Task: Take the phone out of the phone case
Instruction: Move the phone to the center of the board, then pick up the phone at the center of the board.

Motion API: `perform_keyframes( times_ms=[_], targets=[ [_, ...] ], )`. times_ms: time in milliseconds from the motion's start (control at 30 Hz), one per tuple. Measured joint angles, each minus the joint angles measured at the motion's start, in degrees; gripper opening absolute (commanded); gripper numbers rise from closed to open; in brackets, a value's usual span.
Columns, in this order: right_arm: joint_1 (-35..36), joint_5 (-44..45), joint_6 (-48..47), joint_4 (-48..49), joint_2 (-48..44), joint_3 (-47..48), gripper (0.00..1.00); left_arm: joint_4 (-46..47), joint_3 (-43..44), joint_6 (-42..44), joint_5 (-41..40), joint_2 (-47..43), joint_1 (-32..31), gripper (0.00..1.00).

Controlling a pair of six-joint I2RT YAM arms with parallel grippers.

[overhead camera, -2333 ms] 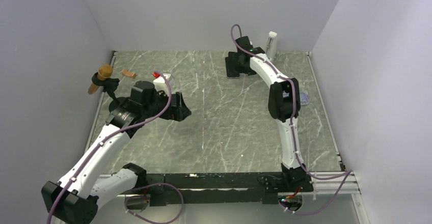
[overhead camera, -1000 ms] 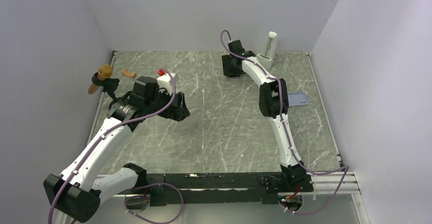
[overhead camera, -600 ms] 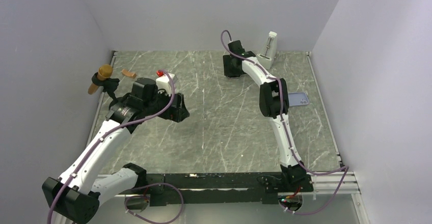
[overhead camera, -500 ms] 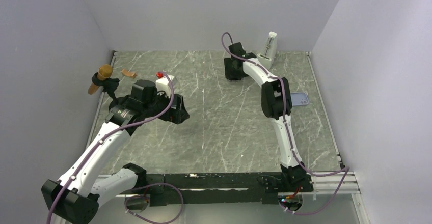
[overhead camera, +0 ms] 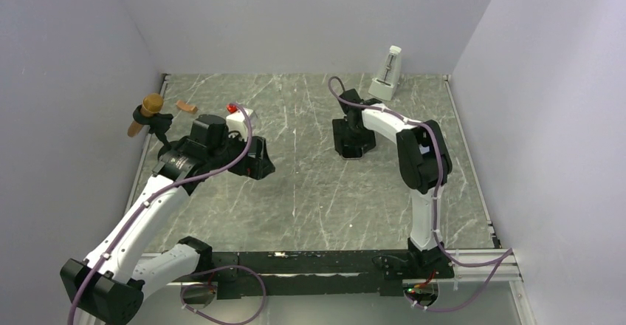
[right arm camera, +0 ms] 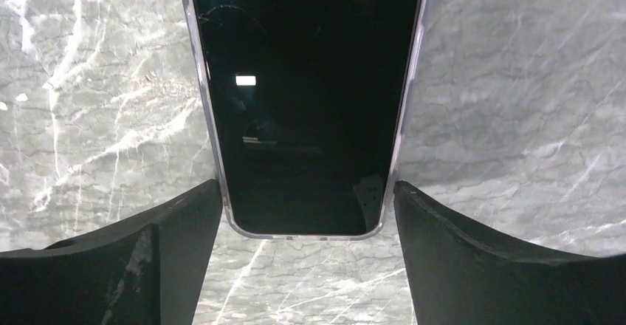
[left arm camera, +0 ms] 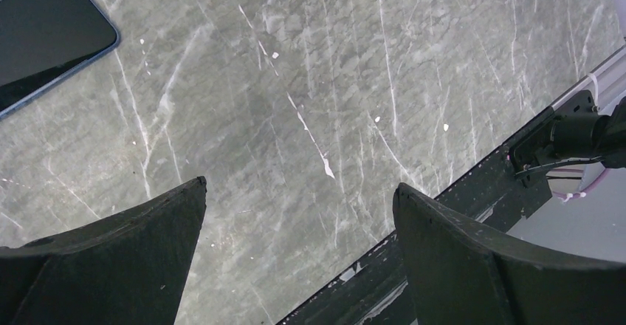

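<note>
In the right wrist view a black-screened phone [right arm camera: 303, 81] with a pale silvery rim lies flat on the marble table [right arm camera: 517, 81]. I cannot tell whether that rim is a case. My right gripper [right arm camera: 306, 192] is open, one finger on each side of the phone's near end. In the top view it [overhead camera: 353, 144] hangs low over mid-table. The lavender phone case is hidden behind the right arm's elbow [overhead camera: 419, 155]. My left gripper [overhead camera: 258, 164] is open and empty [left arm camera: 299, 185]. A dark slab with a bluish edge [left arm camera: 44, 37] lies at the top left of its view.
A white metronome-like object [overhead camera: 385, 74] stands at the back. A wooden piece on a dark stand [overhead camera: 148, 111], a small brown piece [overhead camera: 186, 106] and a white box with a red tip [overhead camera: 236, 117] sit at the left. The black front rail [left arm camera: 517, 162] borders the table.
My right gripper has swung from the back of the table forward to mid-table. The right elbow now covers the lavender case. The left arm has barely moved.
</note>
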Motion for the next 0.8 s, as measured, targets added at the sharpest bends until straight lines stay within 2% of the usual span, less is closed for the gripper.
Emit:
perform_keyframes(
  times_ms=[100, 267, 600, 733, 800],
  targets=[
    [0.0, -0.1, -0.1, -2.5, 2.1, 3.3, 0.97, -0.3, 0.0, -0.9, 0.0, 0.0, 0.0, 0.99],
    [-0.4, 0.1, -0.3, -3.5, 6.1, 9.4, 0.98, -1.0, 0.0, -2.3, 0.1, -0.4, 0.0, 0.99],
    [-0.6, -0.3, -0.8, -4.5, 8.0, 12.5, 0.48, -2.9, 0.0, -3.6, 0.0, -3.1, 0.0, 0.99],
    [-0.6, -0.3, -0.8, -4.6, 8.1, 12.5, 0.21, -4.1, 0.0, -4.5, 0.0, -3.1, 0.0, 0.99],
    [-0.6, -0.5, -0.9, -4.5, 8.1, 12.5, 0.01, -4.7, 0.0, -5.5, 0.0, -3.3, 0.0, 0.99]
  ],
)
